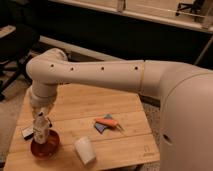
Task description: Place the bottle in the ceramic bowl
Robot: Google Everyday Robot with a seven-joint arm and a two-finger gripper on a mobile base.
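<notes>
The orange-red ceramic bowl [46, 146] sits near the front left corner of the wooden table [125, 107]. The small clear bottle [40, 131], with its pale label, stands upright in or just over the bowl; I cannot tell whether its base touches. My gripper [42, 119] reaches down from the thick white arm and is shut on the bottle's top, hiding the cap.
A white paper cup [85, 150] lies on its side right of the bowl. A blue and orange object [106, 123] rests mid-table. A small dark and white item [27, 132] lies left of the bowl. The arm's large white body fills the right side.
</notes>
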